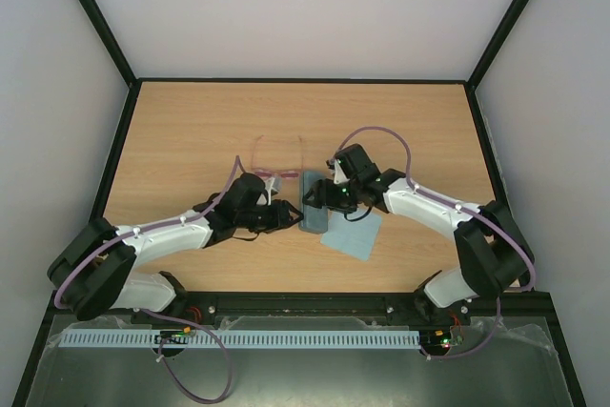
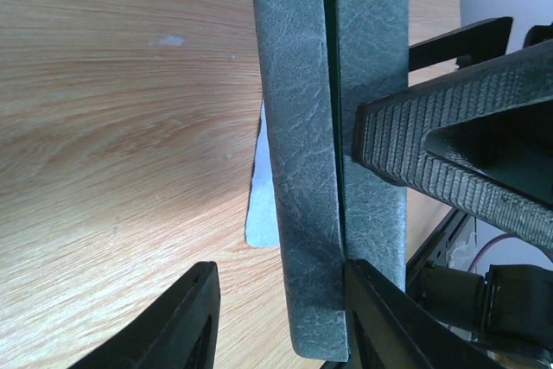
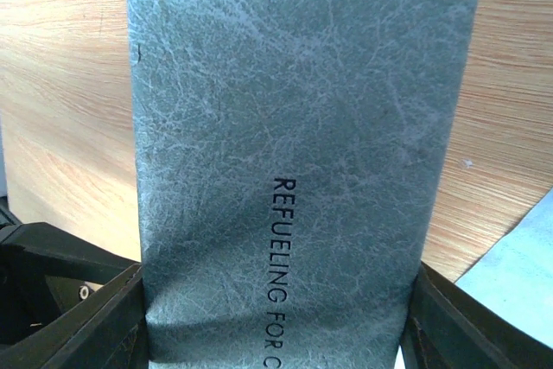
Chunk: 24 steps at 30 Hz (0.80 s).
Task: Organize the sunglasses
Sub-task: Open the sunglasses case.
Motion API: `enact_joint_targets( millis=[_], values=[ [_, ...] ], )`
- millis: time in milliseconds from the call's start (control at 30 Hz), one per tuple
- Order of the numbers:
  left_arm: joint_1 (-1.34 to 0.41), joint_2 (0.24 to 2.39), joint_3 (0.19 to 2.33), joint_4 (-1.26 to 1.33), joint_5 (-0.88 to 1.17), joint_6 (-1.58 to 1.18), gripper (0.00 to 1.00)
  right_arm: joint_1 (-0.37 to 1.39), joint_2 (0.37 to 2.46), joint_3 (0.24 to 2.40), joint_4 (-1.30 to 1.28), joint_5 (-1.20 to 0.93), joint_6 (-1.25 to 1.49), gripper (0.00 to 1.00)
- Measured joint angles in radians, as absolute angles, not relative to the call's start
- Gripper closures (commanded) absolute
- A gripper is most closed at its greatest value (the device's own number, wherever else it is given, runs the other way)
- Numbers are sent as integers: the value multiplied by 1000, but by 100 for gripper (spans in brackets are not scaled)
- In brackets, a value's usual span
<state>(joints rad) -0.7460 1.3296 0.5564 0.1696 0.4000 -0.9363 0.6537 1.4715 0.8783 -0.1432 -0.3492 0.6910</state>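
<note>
Desk: a light wood-grain desk [image 1: 181, 131] with a black rim. Bare wood runs along its left, far and right edges.
Left arm: it reaches from the near left corner toward the middle of the desk.
Left pincer [image 2: 278, 300]: open, astride one end of the case. One finger sits at the case near its seam. The other stands off the case's long edge, with a strip of wood showing between them.
Sunglasses: thin pink-red translucent sunglasses [image 1: 274, 174] lie flat near the middle of the desk. They are just beyond the left pincer and just left of the case's far end. The temple arms are spread and point toward the far edge, with bare wood beyond them. Both pincers are apart from the sunglasses.
Case: a grey-blue oblong case [image 1: 312, 207] with a leather grain, closed, its seam showing as a dark line. It lies lengthwise from far to near at the middle of the desk. Dark print on its broad face reads "REFUELING FOR C".
Right pincer [image 3: 276, 300]: clamped across the case's width, with a finger against each long edge.
Cloth: a square light-blue cloth [image 1: 355, 232] lies flat to the right of the case, toward the near edge. It meets the case's near right side; whether it runs under the case cannot be told.
Right arm: it reaches in from the near right corner.
</note>
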Motion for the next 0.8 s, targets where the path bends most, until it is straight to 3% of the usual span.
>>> enact_joint_targets(
  millis=[800],
  values=[
    [-685, 1376, 537, 188, 371, -930, 57, 577, 1342, 793, 30, -678, 770, 81]
  ],
)
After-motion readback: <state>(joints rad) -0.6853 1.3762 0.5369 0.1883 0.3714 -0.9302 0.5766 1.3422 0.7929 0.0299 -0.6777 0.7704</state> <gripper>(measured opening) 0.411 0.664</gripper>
